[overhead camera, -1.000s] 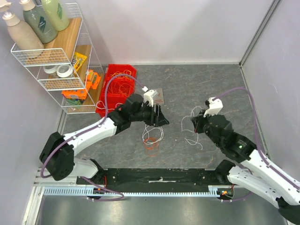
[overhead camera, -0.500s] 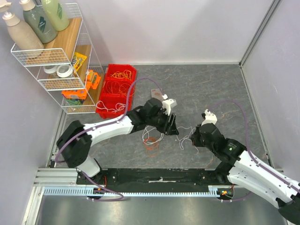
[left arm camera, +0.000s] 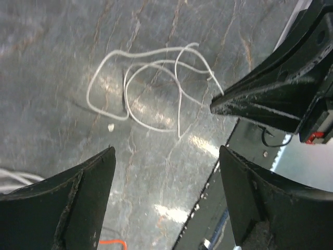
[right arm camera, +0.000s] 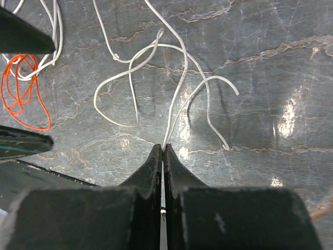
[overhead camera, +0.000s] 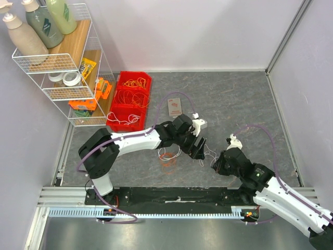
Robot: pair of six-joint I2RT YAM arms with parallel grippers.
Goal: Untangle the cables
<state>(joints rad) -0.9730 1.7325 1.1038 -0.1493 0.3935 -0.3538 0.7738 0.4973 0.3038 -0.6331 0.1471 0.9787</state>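
A loose white cable (overhead camera: 210, 153) lies on the grey table (overhead camera: 234, 99) between the two grippers. It shows as open loops in the left wrist view (left arm camera: 151, 83) and the right wrist view (right arm camera: 177, 78). My right gripper (right arm camera: 164, 147) is shut on a strand of this white cable, low over the table (overhead camera: 215, 165). My left gripper (left arm camera: 166, 153) is open wide and empty, hovering just left of the cable (overhead camera: 200, 148). An orange cable coil (overhead camera: 167, 159) with another white cable (overhead camera: 170, 151) lies under the left arm; the orange coil also shows in the right wrist view (right arm camera: 21, 88).
A red bin (overhead camera: 130, 99) holding more orange and white cables stands at the back left. A wire shelf (overhead camera: 67, 67) with bottles and tape rolls is beside it. A small card (overhead camera: 175, 107) lies behind the left arm. A black rail (overhead camera: 177, 198) runs along the near edge.
My left arm has swung right and nearer, with its open gripper now beside the white cable. My right gripper has pulled back toward the near edge, dragging the white cable.
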